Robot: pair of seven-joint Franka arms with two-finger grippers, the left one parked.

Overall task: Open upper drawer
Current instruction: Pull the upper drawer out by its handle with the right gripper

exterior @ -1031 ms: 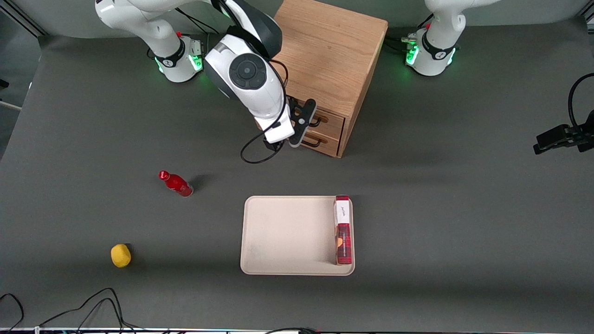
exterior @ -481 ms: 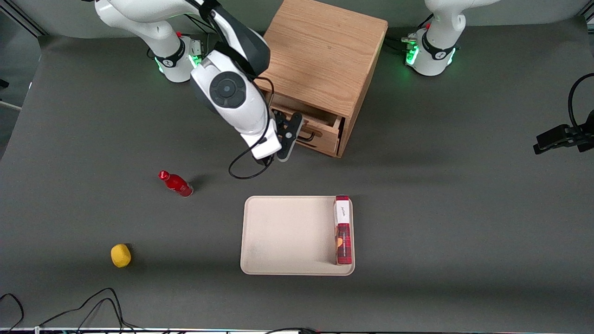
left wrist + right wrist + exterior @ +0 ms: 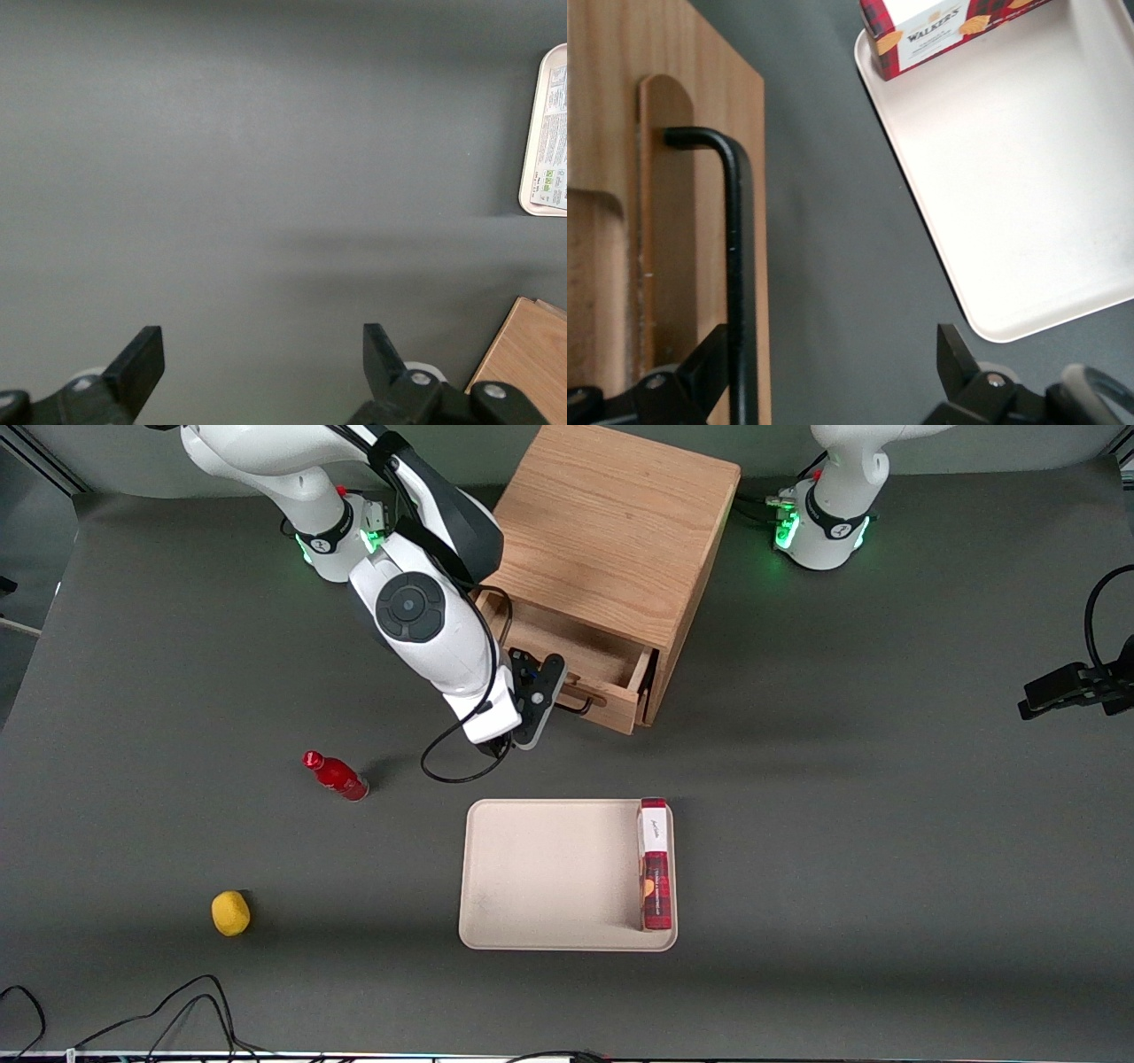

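Observation:
The upper drawer (image 3: 588, 659) of the wooden cabinet (image 3: 611, 531) stands pulled out toward the front camera, its bare wooden inside showing. Its light-oak front (image 3: 673, 230) carries a black bar handle (image 3: 736, 266), also seen in the front view (image 3: 580, 707). My right gripper (image 3: 551, 691) is at that handle. In the right wrist view the gripper (image 3: 833, 347) is open, with the bar lying against one finger (image 3: 709, 354) and the other finger apart over the grey table. The lower drawer is hidden under the open one.
A beige tray (image 3: 549, 868) lies nearer the front camera than the cabinet, with a red tartan cookie box (image 3: 655, 864) on its edge; both show in the right wrist view, tray (image 3: 1028, 195) and box (image 3: 948, 22). A red bottle (image 3: 337, 776) and a yellow fruit (image 3: 230, 913) lie toward the working arm's end.
The upper drawer went from shut to pulled well out toward the front camera. My gripper moved the same way along with the handle.

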